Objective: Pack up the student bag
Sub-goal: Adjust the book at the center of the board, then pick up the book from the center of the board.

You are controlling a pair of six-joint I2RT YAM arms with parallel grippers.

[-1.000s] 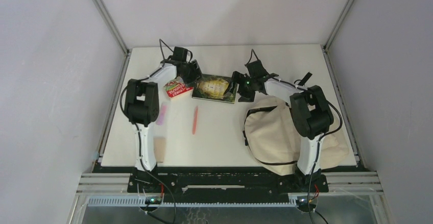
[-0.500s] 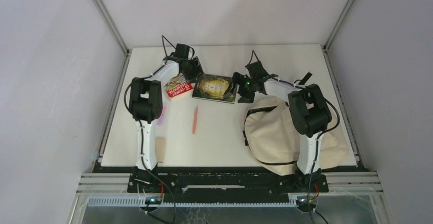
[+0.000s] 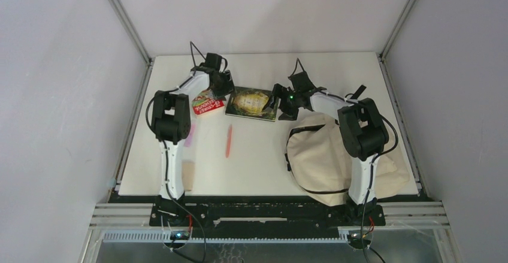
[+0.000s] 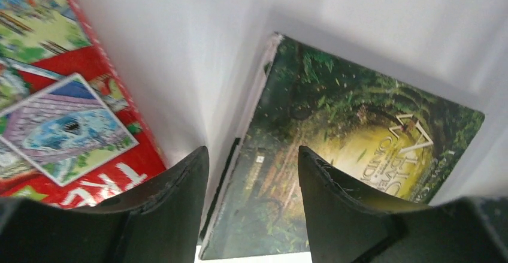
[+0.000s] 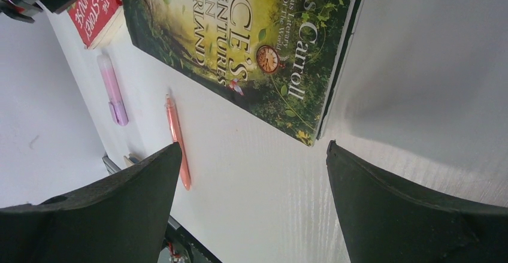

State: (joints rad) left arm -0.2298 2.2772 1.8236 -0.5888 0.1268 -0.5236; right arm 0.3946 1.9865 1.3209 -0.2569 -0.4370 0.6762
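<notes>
**A:** From the top camera, where is the student bag (image 3: 326,155)?

**B:** It lies slumped on the desk (image 3: 335,71), near-right of the Alice book (image 3: 251,103) and apart from it. A black zipper line curves along the side closest to the book. The right arm crosses above the bag.

**A:** What else is around that book?

**B:** A red book (image 3: 206,104) sits just to its left. An orange pen (image 3: 228,141) lies on the near side of it, and a pink highlighter (image 3: 190,135) lies near-left. The left jaws are at the book's far-left corner and the right jaws at its right edge. From up here I cannot tell how far either pair is parted.

**A:** And the left wrist camera?

**B:** The left jaws stand moderately parted, gripping nothing. The spine edge of the Alice book (image 4: 359,149) runs into the gap between the fingers (image 4: 162,209). I cannot tell whether they touch it. The red book (image 4: 66,113) lies left of it, with a strip of white desk between them.

**A:** The right wrist camera?

**B:** The right jaws are spread wide and empty, and the fingers (image 5: 413,215) flank a corner of the Alice book (image 5: 239,41), whose cover reads "Carroll". Beside the book lie the orange pen (image 5: 178,140), then the pink highlighter (image 5: 112,89), and the red book (image 5: 96,11).
</notes>
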